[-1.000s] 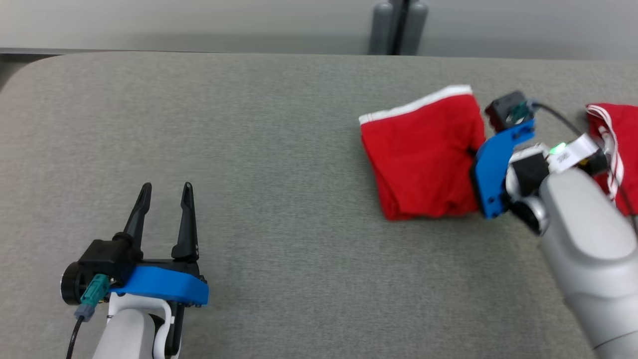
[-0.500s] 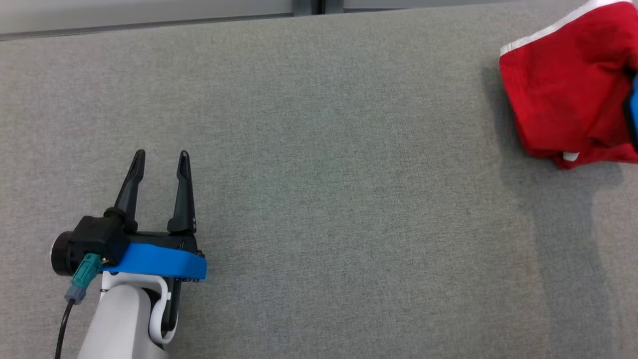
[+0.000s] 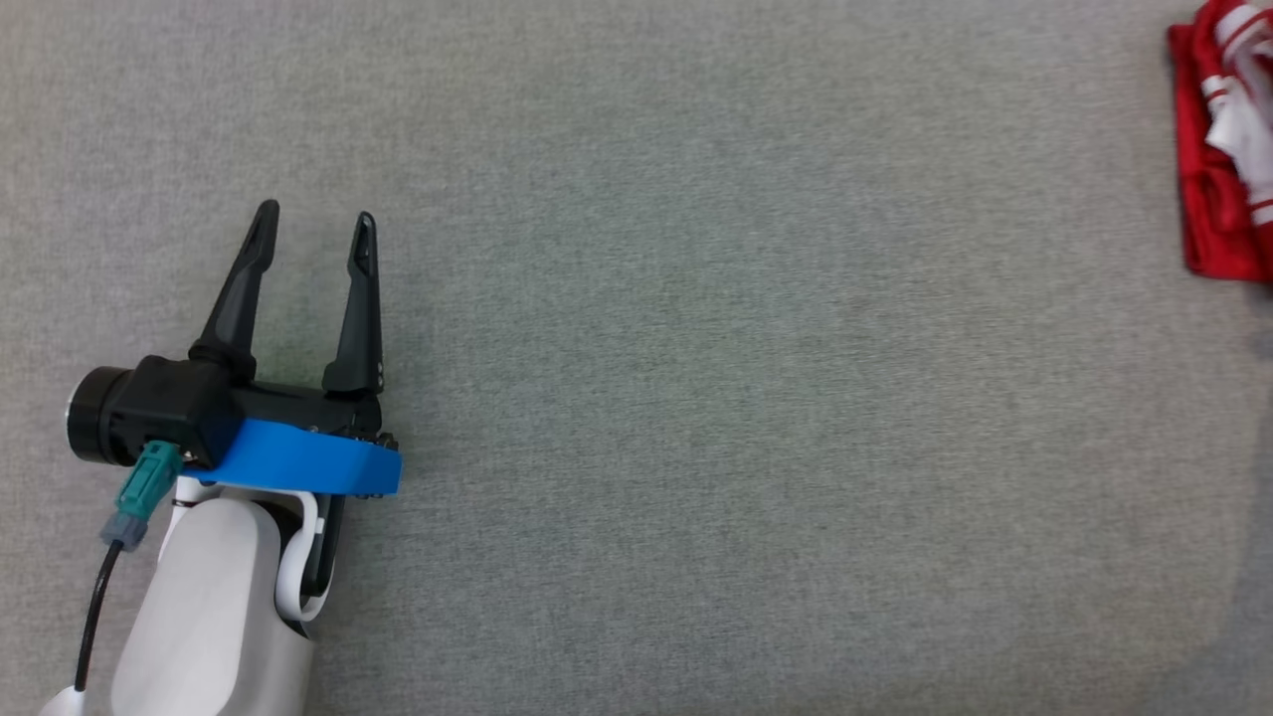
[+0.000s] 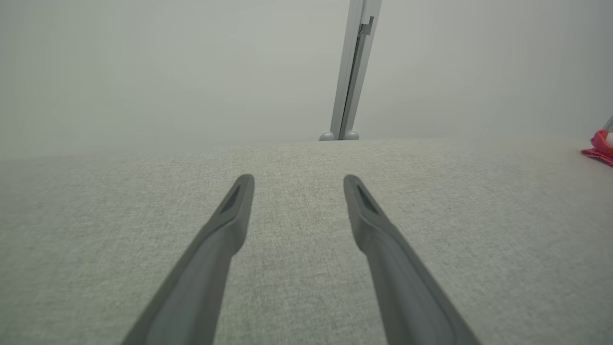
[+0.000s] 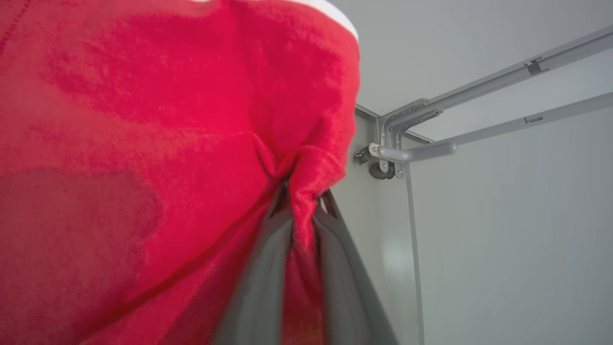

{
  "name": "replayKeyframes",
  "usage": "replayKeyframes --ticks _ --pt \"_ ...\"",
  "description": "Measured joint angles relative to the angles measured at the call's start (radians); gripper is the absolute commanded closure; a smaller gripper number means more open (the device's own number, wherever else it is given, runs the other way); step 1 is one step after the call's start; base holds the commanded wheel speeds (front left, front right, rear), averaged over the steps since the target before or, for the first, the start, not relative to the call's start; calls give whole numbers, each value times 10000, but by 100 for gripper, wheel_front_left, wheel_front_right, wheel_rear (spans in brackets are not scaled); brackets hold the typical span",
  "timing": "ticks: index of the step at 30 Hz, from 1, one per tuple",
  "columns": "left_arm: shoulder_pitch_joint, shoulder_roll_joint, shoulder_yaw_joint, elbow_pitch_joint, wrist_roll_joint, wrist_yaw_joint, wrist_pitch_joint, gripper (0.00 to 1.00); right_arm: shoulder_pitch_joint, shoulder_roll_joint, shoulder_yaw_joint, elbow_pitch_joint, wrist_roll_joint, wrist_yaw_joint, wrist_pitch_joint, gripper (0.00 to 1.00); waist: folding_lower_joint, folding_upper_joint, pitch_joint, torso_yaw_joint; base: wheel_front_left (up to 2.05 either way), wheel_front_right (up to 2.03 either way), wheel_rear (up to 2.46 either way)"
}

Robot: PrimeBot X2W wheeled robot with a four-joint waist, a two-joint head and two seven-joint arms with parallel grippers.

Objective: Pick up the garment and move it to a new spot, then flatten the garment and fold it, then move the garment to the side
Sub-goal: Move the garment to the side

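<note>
Head view: the left gripper [image 3: 316, 214] sits at the lower left of the frame over a grey fabric table [image 3: 746, 398]. Its two dark fingers point up the frame, spread wide with nothing between them. At the upper right edge lies a bunched red cloth with white stripes [image 3: 1218, 149], well apart from this gripper.

Left wrist view: the left gripper [image 4: 298, 179] hovers low over the table, its fingers parted and empty. A pale post [image 4: 352, 72] stands at the far edge. A scrap of red cloth [image 4: 599, 149] shows at the right edge; which piece it is cannot be told.

Right wrist view: the right gripper [image 5: 305, 194] is pinched nearly closed on a fold of the red garment [image 5: 143, 120]. The cloth spreads up and left of the fingers, with a white band [image 5: 342, 19] along its top. Grey metal rails [image 5: 479, 86] cross the upper right.

The right arm alone has the garment, so setting it aside likely falls to that arm. Its long axis cannot be judged this close. No brand, label or writing is legible.
</note>
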Motion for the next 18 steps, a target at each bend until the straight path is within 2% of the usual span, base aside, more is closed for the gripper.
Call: replayKeyframes --ticks 3,4,9,12,17,18 --pt "-28 58 -29 -19 4 0 0 0 51 130 -483 372 -311 0 -190 100 0 0 144 118 0 0 0" --pt "-36 73 -46 -21 4 0 2 0 89 209 -673 504 -472 0 -311 0 0 0 194 170 0 0 0" --pt "-109 100 -113 31 4 0 0 0 292 874 -1718 882 -1578 0 -1175 0 -1 0 44 347 0 0 0" --pt "-105 56 -123 109 -2 -2 0 0 334 1149 -1875 792 -1868 0 -1563 0 -2 -1 -171 398 0 0 0" --pt "252 -77 -79 399 -88 0 0 0 899 2449 -2153 159 -1975 0 -2709 0 -2 -2 -958 527 0 0 0" --pt "444 -176 -50 516 -119 2 0 0 1331 2905 -2173 -148 -1852 0 -3026 0 -3 -3 -1353 583 0 0 0"
